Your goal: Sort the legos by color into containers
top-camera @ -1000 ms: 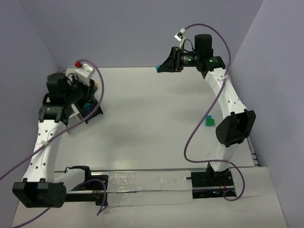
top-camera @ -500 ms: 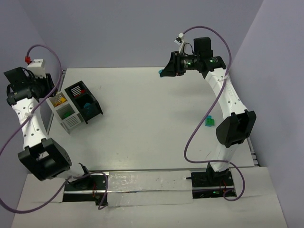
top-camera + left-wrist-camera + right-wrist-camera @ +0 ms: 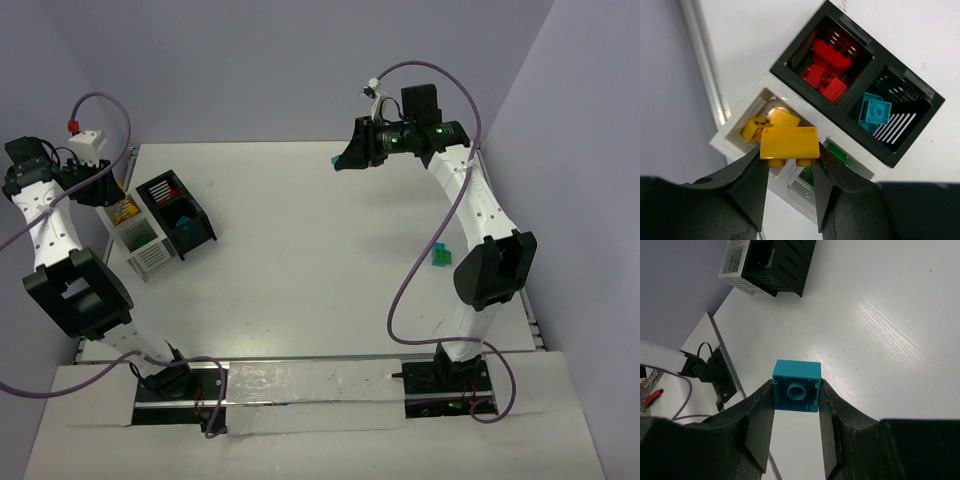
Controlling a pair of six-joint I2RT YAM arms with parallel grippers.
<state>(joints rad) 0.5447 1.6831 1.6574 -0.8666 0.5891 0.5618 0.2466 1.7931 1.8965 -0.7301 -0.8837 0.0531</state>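
Yellow brick [image 3: 789, 143] in left claw [image 3: 790, 156]

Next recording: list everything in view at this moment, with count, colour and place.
containers: four joined compartments, two black and two white, far left of the table
red bricks: several, red, in one black compartment
binned teal bricks: two showing, teal, in the other black compartment
binned yellow bricks: at least two, yellow, in a white compartment
green brick: at least one, green, in the second white compartment, partly hidden
loose bricks: two, green and cyan, on the table beside the right arm
table: one, white
held yellow brick: one, yellow, above the containers
held teal brick: one, teal, above bare table
left hand: black, shut on the held yellow brick
right hand: black, shut on the held teal brick
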